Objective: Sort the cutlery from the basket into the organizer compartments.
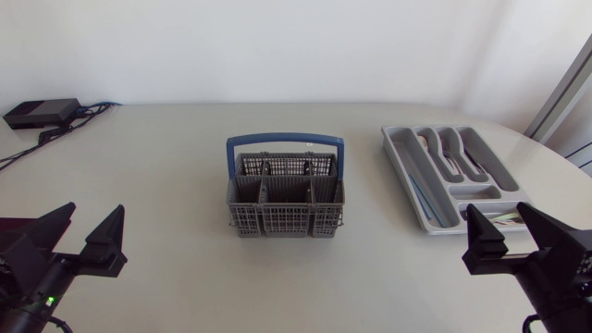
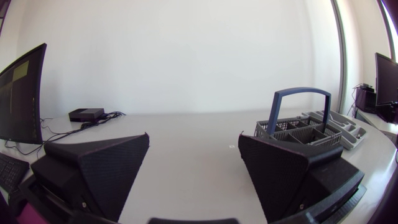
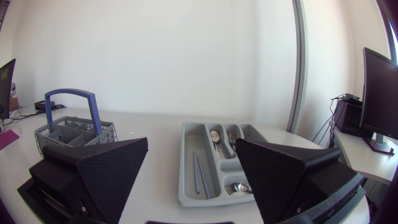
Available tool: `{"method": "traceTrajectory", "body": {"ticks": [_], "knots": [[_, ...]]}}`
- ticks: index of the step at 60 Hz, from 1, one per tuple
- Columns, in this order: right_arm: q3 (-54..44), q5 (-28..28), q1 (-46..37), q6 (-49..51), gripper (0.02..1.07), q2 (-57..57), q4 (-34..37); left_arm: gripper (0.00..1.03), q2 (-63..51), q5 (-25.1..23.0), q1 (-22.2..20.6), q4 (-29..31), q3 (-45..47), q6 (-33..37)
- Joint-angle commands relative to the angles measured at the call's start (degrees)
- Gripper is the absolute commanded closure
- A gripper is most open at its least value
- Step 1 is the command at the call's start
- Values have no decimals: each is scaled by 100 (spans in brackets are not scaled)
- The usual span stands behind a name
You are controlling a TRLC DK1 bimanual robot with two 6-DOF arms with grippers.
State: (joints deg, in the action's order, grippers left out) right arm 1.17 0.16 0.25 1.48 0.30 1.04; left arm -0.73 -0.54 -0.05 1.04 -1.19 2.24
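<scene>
A grey cutlery basket point(image 1: 285, 192) with a blue handle stands at the table's middle; no cutlery shows in it from above. The grey organizer point(image 1: 404, 159) lies at the right, with spoons point(image 1: 431, 146) and a fork in its long compartments and thin blue sticks point(image 1: 422, 198) in a side slot. My left gripper point(image 1: 92, 220) is open at the front left, far from the basket point(image 2: 297, 129). My right gripper point(image 1: 499, 217) is open at the front right, just short of the organizer point(image 3: 186, 180). In the right wrist view the spoons point(image 3: 214, 137) lie ahead of my open gripper point(image 3: 191, 146).
A black box point(image 1: 42, 113) with cables sits at the table's back left corner. The table's curved right edge runs close behind the organizer. In the left wrist view the basket stands ahead of the open left gripper point(image 2: 194, 140), off to one side.
</scene>
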Motion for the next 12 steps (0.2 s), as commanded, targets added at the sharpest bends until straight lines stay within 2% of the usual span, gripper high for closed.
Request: {"method": "traceTrajectory", "body": {"ticks": [1,12], "knots": [[-117,-16,-25,-148,6,-30,-104,4,73,54,5,-104,119,-224],[-117,-16,-25,-148,6,-30,-104,4,73,54,5,-104,119,-224]]}}
